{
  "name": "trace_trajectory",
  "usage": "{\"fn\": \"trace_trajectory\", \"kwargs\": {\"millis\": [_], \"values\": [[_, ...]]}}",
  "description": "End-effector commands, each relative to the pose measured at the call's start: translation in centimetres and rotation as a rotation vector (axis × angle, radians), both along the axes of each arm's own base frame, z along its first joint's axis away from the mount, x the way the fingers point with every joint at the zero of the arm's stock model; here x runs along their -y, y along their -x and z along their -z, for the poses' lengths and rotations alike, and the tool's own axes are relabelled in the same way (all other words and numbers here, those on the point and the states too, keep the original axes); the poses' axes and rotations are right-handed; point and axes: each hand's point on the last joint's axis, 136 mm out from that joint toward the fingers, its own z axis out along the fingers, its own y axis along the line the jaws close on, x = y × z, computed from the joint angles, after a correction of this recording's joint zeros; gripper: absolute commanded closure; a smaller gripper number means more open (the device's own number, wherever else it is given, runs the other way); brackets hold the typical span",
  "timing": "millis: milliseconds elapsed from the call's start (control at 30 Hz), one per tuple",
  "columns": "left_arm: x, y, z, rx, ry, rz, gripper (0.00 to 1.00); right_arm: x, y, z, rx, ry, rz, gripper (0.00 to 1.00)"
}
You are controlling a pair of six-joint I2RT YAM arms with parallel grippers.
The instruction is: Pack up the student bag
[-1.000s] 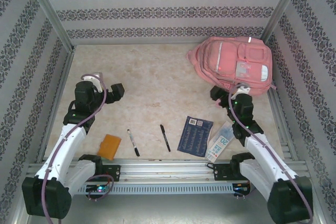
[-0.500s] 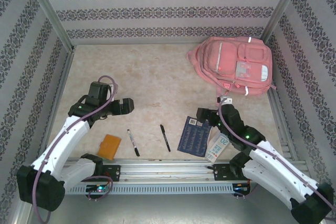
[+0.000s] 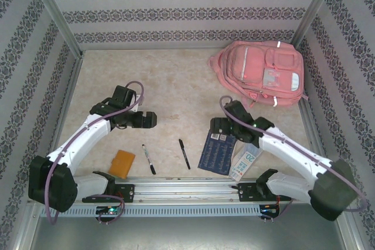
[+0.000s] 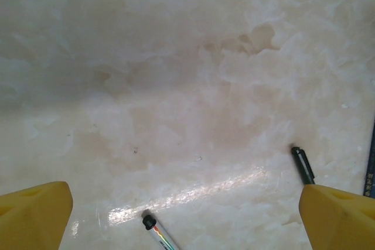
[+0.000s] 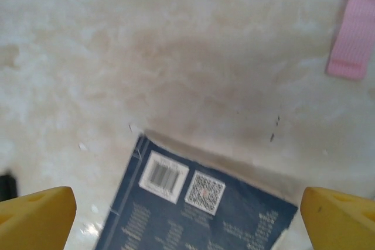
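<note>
From above, the student bag (image 3: 258, 74) lies in the far right corner of the worktop (image 3: 170, 86), front pockets facing up, with pink straps trailing off its near edge. The left hand (image 3: 149, 119) hangs over bare surface left of centre, well apart from the bag. The right hand (image 3: 215, 126) hovers at the far edge of a blue booklet (image 3: 218, 151). Along the near edge lie an orange pad (image 3: 122, 163), a white marker (image 3: 149, 159), a black pen (image 3: 184, 154) and a white and teal packet (image 3: 246, 162).

In the left wrist view, the 2 yellow fingertips (image 4: 35, 212) sit at opposite bottom corners, so this hand is spread wide and carries nothing. The ends of the marker and the pen show between them.

In the right wrist view, the fingertips (image 5: 340, 215) are just as wide apart and empty, with the booklet's barcode corner between them. A pink strap end (image 5: 351, 33) lies at the upper right.

The bag looks soft, floppy and fairly flat, so probably light. It would likely sag, fold or slide rather than lift as 1 stiff piece. The better holds are probably a strap, the top loop or a zip pull. Flat fabric panels would bunch up and slip. 1 hand may have to keep a pocket mouth open while the other feeds items in.
</note>
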Motion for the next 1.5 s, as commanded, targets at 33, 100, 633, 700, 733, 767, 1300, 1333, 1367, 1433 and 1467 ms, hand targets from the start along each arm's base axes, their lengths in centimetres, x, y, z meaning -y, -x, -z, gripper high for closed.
{"fn": "trace_trajectory", "kwargs": {"millis": [33, 100, 633, 700, 733, 767, 1300, 1333, 1367, 1433, 1467], "values": [[0.3, 0.3, 0.2, 0.003, -0.029, 0.069, 0.01, 1.6, -1.8, 0.3, -0.114, -0.066, 0.127, 0.02], [0.3, 0.3, 0.1, 0.011, -0.035, 0.080, 0.01, 2.9, -4.5, -0.3, -0.095, -0.092, 0.191, 0.02], [-0.1, 0.9, -0.2, 0.062, -0.066, 0.099, 0.01, 2.9, -27.2, -5.2, 0.154, -0.150, 0.209, 0.30], [0.0, 1.0, -0.1, 0.064, -0.068, 0.103, 0.01, 2.9, -28.8, -4.4, 0.151, -0.148, 0.203, 0.33], [-0.1, 1.0, -0.1, 0.062, -0.070, 0.101, 0.01, 2.8, -29.5, -3.8, 0.141, -0.152, 0.199, 0.36], [-0.1, 1.1, 0.0, 0.061, -0.073, 0.104, 0.01, 2.8, -30.2, -3.4, 0.139, -0.155, 0.197, 0.37], [0.8, 1.4, 0.3, 0.071, -0.070, 0.145, 0.01, 2.2, -35.0, 1.8, 0.081, -0.204, 0.073, 0.79], [0.9, 1.4, 0.4, 0.069, -0.069, 0.147, 0.01, 1.7, -35.0, 1.0, 0.097, -0.212, 0.037, 0.83], [1.0, 1.5, 0.4, 0.067, -0.068, 0.150, 0.01, 1.3, -35.0, 0.0, 0.117, -0.214, 0.004, 0.86], [1.1, 1.4, 0.3, 0.069, -0.063, 0.149, 0.01, 0.2, -34.8, -2.4, 0.168, -0.197, -0.073, 0.96], [1.2, 1.4, 0.2, 0.070, -0.058, 0.148, 0.01, -0.5, -34.5, -3.6, 0.193, -0.194, -0.114, 0.98]]}}
